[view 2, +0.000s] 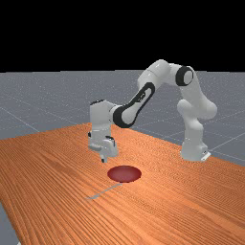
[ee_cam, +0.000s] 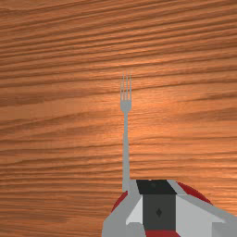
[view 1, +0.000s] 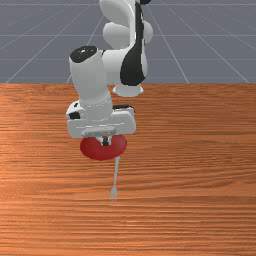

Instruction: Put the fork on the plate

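Observation:
In the front view the gripper (view 1: 105, 142) is over the red plate (view 1: 89, 148), its fingers shut with nothing seen between them. The far view has the gripper (view 2: 104, 160) hanging above table height, near the red plate (view 2: 124, 174). The grey fork (view 1: 115, 174) lies on the wood, tines away from the plate and handle end close to its rim; whether they touch I cannot tell. Beyond the gripper (ee_cam: 156, 187) in the wrist view stretches the fork (ee_cam: 126, 143), its handle end beside the fingertips. Parts of the plate (ee_cam: 193, 192) peek out behind the fingers.
Bare wood of the table (view 1: 200, 165) surrounds the plate and fork. The arm (view 2: 146, 95) reaches in over the table from its base (view 2: 194, 148) at the far view's right.

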{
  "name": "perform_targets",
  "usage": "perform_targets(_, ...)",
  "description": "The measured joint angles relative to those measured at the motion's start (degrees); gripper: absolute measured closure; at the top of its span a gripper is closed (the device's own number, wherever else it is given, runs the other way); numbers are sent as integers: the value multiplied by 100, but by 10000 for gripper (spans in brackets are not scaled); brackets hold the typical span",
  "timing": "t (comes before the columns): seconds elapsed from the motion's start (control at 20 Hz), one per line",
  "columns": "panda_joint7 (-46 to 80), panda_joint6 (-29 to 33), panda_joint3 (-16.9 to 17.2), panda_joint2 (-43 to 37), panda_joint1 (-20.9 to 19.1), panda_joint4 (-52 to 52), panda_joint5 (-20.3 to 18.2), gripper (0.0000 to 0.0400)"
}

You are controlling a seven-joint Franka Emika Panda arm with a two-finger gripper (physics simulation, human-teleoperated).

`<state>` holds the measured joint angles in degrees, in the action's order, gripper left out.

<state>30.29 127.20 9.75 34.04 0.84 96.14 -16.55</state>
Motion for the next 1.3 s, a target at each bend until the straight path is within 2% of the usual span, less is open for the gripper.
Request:
perform_targets(0.05, 33, 106, 28, 259, 5, -268, 53, 400)
perform_targets(0.15, 169, 351, 79, 755, 78, -711, 160, 343)
perform_targets(0.3, 546, 855, 151, 1411, 347, -941, 270, 317)
perform_targets(0.35, 662, 933, 168, 1586, 426, -986, 293, 314)
perform_targets(0.4, 758, 972, 175, 1765, 488, -1086, 311, 348)
perform_targets(0.5, 989, 993, 207, 2167, 602, -1503, 352, 377)
perform_targets(0.6, 1105, 1020, 251, 2322, 660, -1747, 385, 365)
perform_targets(0.65, 1129, 1028, 254, 2360, 687, -1811, 399, 245)
perform_targets(0.7, 1143, 1036, 247, 2380, 723, -1836, 408, 171)
perform_targets(0.75, 1152, 1039, 242, 2388, 751, -1850, 413, 123)
perform_targets(0.8, 1160, 1044, 242, 2393, 768, -1857, 415, 95)
perform_targets(0.95, 1166, 1043, 251, 2393, 782, -1860, 419, 58)
perform_targets(1.1, 1172, 1038, 256, 2384, 784, -1845, 424, 50)
perform_targets(1.3, 1069, 1012, 254, 1775, 717, -929, 320, 9)
